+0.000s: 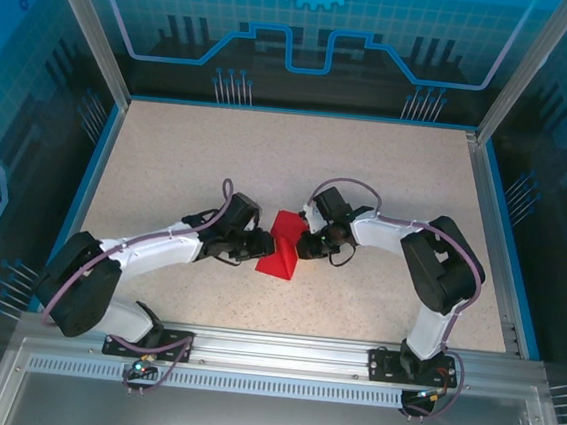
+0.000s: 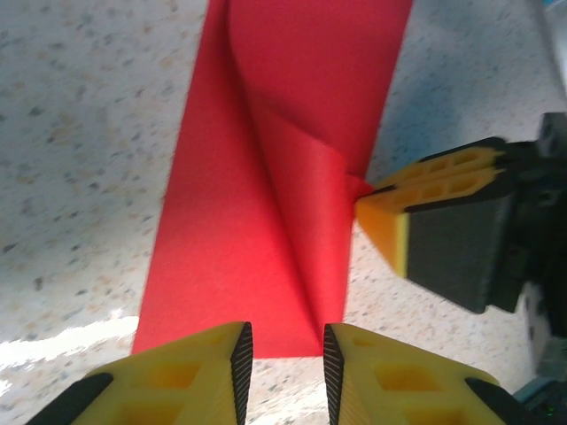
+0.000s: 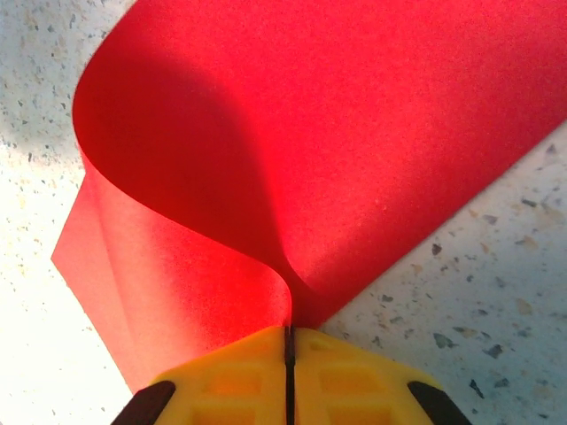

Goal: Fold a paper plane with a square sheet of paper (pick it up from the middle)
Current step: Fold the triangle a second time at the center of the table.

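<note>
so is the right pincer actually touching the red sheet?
Touching. The right wrist view shows the right pincer shut on the square sheet of paper, its curled edge pinched between the pads.

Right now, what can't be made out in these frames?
- Top view: paper too small to read creases; jaws cover its side edges.
- Left wrist: paper's far end cut off by the top edge; unclear whether left jaws touch its near edge.
- Right wrist: pinched edge hidden inside shut right jaws; curled flap hides the layer beneath.
</note>
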